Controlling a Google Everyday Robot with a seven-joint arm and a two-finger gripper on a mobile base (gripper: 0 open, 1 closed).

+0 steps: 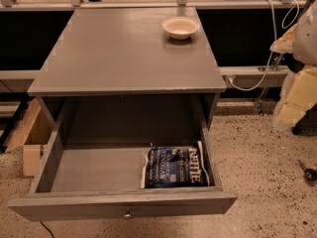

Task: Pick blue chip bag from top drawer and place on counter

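The top drawer [119,205] of the grey cabinet is pulled fully out, its round metal knob [128,214] at the front centre. The blue chip bag [174,166] lies flat in the drawer's right front corner, with its white lettering facing up. The counter [124,53] is the cabinet's flat grey top above the drawer. My gripper [293,105] is a pale cream shape at the right edge of the camera view. It hangs beside the cabinet well above drawer height, well to the right of the bag, and touches nothing.
A small white bowl [180,27] sits on the counter's far right. A cardboard box [30,145] stands on the floor left of the drawer. White cables [257,81] hang by the ledge at right. A small dark object [308,172] lies on the speckled floor.
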